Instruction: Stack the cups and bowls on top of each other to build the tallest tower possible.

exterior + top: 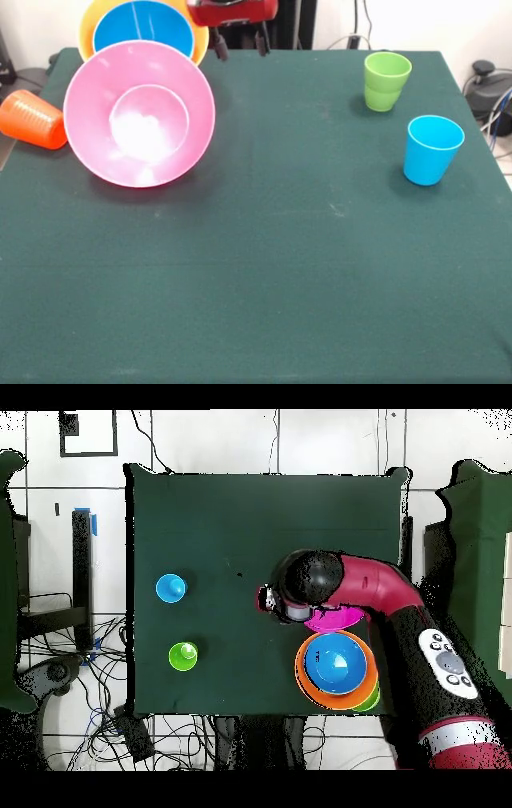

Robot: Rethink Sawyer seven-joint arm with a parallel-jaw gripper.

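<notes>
**Cups apart, bowls clustered at one side of the green worktop**

I am looking at a worktop [264,264] covered in dark green cloth with a matte, faintly felted surface. In the front view, a large glossy pink bowl [140,124] sits tipped on its side at the left, its round opening facing me, so I see its smooth inside and flat circular base. Behind it stands a large orange bowl [86,28], also tilted toward me, with a shiny blue bowl [144,28] nested inside it. In the overhead view, a sliver of lime green rim [370,702] peeks out beside the orange bowl; I cannot tell what it belongs to.

An orange cup [32,118], tapered and finely ribbed, lies on its side just left of the pink bowl. Well apart, on the right side, a lime green cup [386,80] and a light blue cup [433,149] stand upright, near each other but not touching. Both are smooth, glossy plastic tumblers.

The red and black arm [400,599] reaches over the worktop from the bowls' side, bending at the elbow, its wrist hanging above the pink bowl. The gripper [239,44] shows two dark tips at the top of the front view, beside the orange bowl's rim. The jaws are spread and hold nothing.
</notes>
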